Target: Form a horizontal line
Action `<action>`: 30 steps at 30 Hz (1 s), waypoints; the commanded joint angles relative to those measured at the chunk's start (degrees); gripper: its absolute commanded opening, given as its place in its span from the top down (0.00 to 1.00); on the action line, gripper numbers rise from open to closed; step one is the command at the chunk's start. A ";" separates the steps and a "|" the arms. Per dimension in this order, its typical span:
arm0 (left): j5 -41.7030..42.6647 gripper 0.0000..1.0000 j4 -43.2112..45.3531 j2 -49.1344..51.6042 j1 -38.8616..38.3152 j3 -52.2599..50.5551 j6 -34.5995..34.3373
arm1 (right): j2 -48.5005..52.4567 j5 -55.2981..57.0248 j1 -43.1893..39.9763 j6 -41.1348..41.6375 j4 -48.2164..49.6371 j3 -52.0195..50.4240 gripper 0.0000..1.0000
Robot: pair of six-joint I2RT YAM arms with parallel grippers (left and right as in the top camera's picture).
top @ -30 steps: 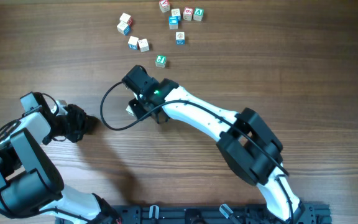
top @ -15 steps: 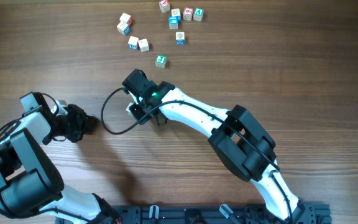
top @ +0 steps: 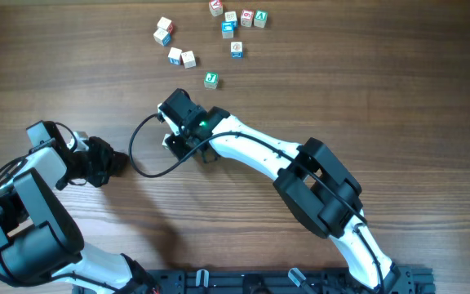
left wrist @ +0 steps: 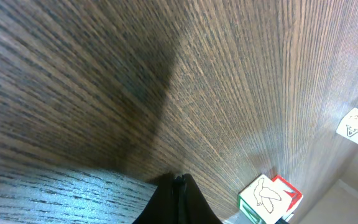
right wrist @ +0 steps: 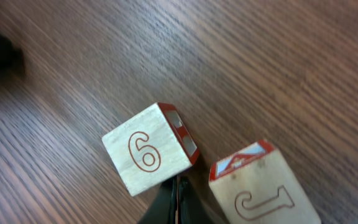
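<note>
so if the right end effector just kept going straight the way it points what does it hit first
The 6 cube, lying just ahead of the right end effector in the wrist view. The J cube sits off to the side. How much gap remains is unclear.

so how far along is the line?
Early. Done: the 6 cube and J cube sit side by side, but skewed with a slight gap, not edge to edge. In hand: nothing gripped; the right fingers are shut at the 6 cube's near edge, apparently to nudge it. To do: square those two, then add a third from the scattered cubes. Left fingers shut, empty.
</note>
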 commanded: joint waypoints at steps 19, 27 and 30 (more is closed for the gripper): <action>-3.15 0.96 -0.04 -0.22 0.20 -1.05 1.38 | -7.39 -0.94 -1.27 7.26 -7.08 -0.13 0.96; -3.15 0.96 -0.04 -0.22 0.20 -1.05 1.38 | -9.29 0.35 -7.28 3.61 6.49 -0.13 0.95; -3.15 0.96 -0.04 -0.22 0.20 -1.05 1.38 | -8.09 3.52 -8.79 1.66 9.07 -0.13 0.95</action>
